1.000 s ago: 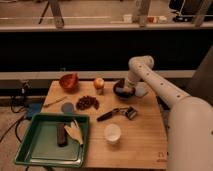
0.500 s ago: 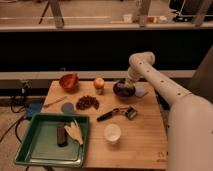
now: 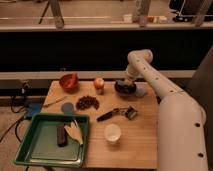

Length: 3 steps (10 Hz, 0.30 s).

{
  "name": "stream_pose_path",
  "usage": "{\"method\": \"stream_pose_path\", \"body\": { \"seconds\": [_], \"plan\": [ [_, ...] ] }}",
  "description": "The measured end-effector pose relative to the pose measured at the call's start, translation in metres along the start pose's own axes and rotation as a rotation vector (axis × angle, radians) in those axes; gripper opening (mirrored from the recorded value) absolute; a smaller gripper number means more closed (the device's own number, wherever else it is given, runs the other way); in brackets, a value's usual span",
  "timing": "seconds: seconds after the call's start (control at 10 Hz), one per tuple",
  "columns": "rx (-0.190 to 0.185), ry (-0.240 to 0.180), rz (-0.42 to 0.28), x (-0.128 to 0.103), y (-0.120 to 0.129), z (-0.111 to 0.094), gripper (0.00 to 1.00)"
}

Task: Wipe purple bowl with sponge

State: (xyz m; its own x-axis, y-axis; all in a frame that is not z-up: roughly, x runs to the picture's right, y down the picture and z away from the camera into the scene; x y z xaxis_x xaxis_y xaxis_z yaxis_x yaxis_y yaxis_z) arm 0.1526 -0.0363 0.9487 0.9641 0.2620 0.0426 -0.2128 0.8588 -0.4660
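Gripper over the purple bowl, wipe under way

My gripper (image 3: 127, 83) has shifted a little across the purple bowl (image 3: 125, 88) since half a second ago and now sits right at its mouth, at the far right of the wooden table (image 3: 135, 140); I read that as a wiping stroke in progress. I cannot make out the sponge. The pale grey-blue piece (image 3: 141, 92) lies just beside the bowl, the orange-red bowl (image 3: 69, 81) well apart
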Motion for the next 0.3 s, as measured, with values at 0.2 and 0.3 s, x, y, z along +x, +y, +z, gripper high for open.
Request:
{"method": "stream_pose_path", "body": {
  "seconds": [0.2, 0.3],
  "plan": [
    [-0.020, -0.015, -0.017, -0.004, 0.008, 0.001, 0.00],
    [-0.035, -0.027, -0.027, -0.006, 0.018, -0.001, 0.00]
  ]
}}
